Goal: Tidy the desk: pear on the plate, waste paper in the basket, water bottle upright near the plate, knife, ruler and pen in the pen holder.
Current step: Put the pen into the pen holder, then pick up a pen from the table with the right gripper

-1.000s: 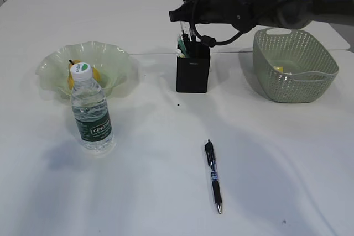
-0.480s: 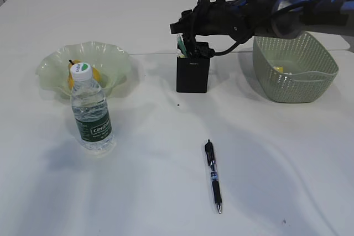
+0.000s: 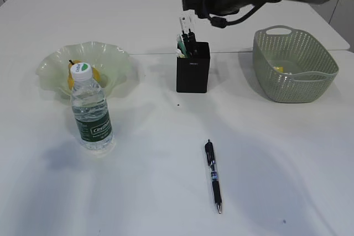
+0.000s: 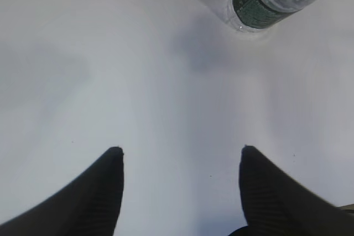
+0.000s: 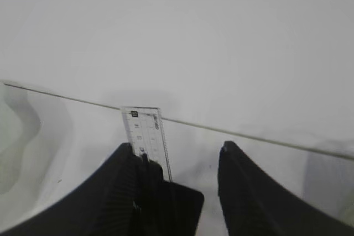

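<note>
The right claw (image 5: 174, 158) hangs with its fingers apart above the pen holder (image 3: 193, 67), gripping nothing; the ruler (image 5: 147, 139) stands inside. The left claw (image 4: 180, 161) is spread too, over bare table (image 3: 166, 192). The pear (image 3: 74, 75) sits on the plate (image 3: 110, 59), and the water bottle (image 3: 90, 109) stands upright beside it. I judge only the pen (image 3: 213, 176) on the table remains. Only the exterior view shows the pen and the basket (image 3: 293, 67).
</note>
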You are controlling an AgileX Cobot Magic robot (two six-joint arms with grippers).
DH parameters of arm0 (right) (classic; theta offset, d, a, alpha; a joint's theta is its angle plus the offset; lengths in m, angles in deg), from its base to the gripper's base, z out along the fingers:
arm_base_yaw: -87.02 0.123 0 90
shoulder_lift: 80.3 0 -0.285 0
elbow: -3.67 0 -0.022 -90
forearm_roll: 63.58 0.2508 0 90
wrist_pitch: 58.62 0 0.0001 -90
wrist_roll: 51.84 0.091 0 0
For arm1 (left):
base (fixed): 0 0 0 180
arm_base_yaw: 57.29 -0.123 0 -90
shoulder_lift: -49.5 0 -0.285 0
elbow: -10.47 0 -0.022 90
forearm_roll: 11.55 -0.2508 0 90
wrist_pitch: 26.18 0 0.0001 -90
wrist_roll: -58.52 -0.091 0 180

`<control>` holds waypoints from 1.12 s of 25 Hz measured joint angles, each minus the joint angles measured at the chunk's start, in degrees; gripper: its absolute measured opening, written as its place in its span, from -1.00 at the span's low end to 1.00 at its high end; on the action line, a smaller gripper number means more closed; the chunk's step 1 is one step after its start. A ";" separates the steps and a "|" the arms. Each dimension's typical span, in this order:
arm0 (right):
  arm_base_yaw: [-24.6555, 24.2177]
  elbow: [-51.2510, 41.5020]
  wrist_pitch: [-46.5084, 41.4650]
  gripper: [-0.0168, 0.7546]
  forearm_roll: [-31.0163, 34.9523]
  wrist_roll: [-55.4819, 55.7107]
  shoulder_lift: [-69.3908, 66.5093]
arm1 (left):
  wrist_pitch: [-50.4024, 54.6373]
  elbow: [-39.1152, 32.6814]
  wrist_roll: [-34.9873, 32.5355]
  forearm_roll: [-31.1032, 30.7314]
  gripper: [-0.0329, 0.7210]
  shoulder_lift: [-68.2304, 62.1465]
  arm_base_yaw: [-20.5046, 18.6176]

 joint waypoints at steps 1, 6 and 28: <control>0.00 0.00 -2.54 0.00 0.93 -0.63 1.37 | 0.00 0.00 0.00 0.00 0.32 0.00 0.00; 0.00 0.00 -16.80 -0.01 9.80 -11.59 6.99 | 0.00 0.00 0.00 0.00 0.32 0.00 0.00; 7.01 0.12 -47.19 -0.03 19.27 -5.71 5.71 | 0.00 0.00 0.00 2.78 0.32 0.00 0.00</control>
